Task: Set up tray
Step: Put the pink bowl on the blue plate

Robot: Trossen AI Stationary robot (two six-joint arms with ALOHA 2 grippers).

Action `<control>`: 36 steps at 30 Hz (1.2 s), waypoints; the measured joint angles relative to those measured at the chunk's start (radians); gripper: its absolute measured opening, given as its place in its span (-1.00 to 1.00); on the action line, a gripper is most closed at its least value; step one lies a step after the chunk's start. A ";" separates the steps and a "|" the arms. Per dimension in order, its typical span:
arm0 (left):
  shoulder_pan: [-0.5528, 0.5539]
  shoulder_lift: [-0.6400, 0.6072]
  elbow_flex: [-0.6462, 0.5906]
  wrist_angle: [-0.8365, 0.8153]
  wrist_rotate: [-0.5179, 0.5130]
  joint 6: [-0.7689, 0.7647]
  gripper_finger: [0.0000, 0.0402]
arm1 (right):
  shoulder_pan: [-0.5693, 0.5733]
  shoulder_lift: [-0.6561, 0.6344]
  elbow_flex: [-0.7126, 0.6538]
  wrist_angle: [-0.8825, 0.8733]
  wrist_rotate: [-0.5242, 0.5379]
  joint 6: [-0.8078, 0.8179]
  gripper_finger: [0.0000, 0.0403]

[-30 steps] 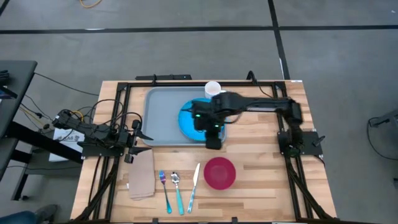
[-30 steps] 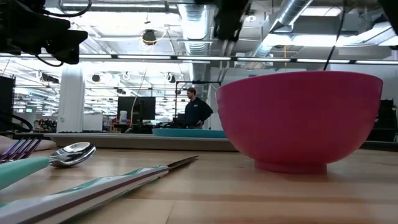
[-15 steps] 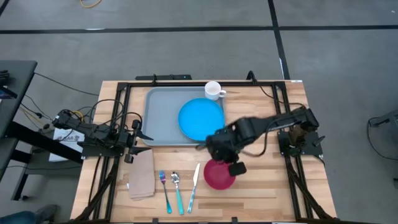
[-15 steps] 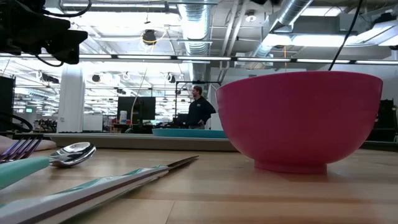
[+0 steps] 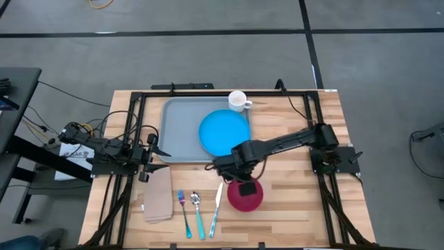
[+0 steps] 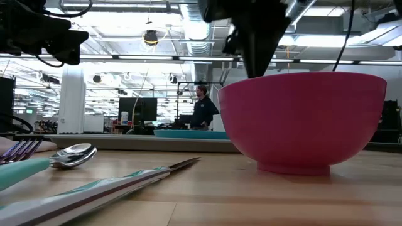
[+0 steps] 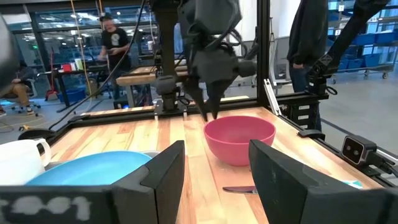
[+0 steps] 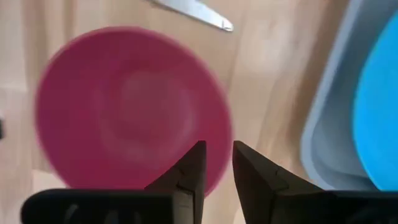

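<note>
Wood table (image 5: 291, 201), w/ tray (image 5: 179, 128) (grey), bowl (image 5: 245, 194), mug (image 5: 237, 101), napkin (image 5: 158, 195), cutlery (image 5: 198, 212)

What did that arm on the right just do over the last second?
The right gripper left the blue plate on the tray and swung down over the pink bowl's rim, fingers slightly apart, holding nothing. The left gripper, cup and cutlery stayed put.

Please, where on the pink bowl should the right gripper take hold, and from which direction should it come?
Probably at the rim, from straight above. The pink bowl stands upright and open on the wood, apart from the knife and the tray, so a thin wall is free to pinch. The right gripper is above the rim on the tray's side, fingers slightly apart, one finger could go inside, one outside.
</note>
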 joint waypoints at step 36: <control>0.000 0.000 0.000 0.000 0.000 0.004 -0.16 | -0.022 0.019 -0.090 0.072 -0.009 -0.049 -0.64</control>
